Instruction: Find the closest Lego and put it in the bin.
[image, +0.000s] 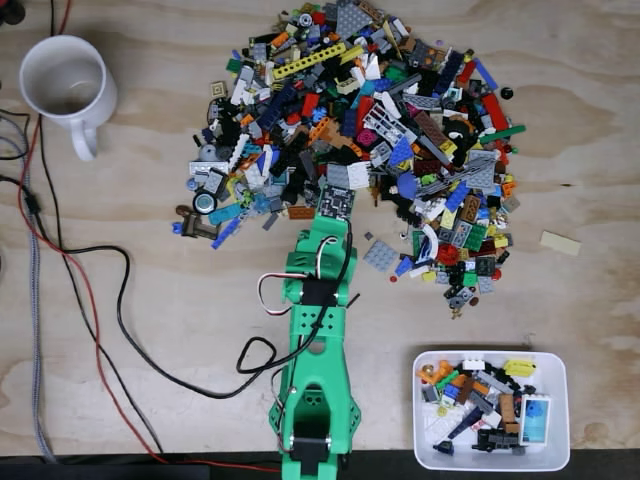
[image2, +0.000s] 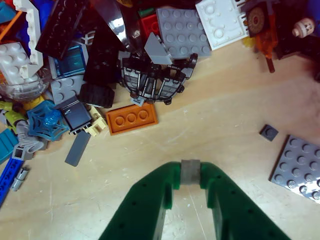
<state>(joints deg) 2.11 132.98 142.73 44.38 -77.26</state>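
Observation:
In the wrist view my green gripper (image2: 190, 173) is shut and empty, held just above bare wood at the near edge of the Lego pile (image2: 125, 65). An orange three-stud plate (image2: 131, 118) lies just beyond the fingertips. In the fixed view the green arm (image: 318, 330) reaches up from the bottom edge to the pile's lower rim (image: 330, 190). The bin (image: 563, 405), a white tray holding several pieces, sits at the bottom right, to the right of the arm's base.
A white mug (image: 65, 85) stands at the top left. Black and red cables (image: 120, 300) trail over the left side of the table. A grey studded plate (image2: 300, 167) and a small dark tile (image2: 268, 132) lie loose right of the gripper. A tan piece (image: 560, 243) lies alone far right.

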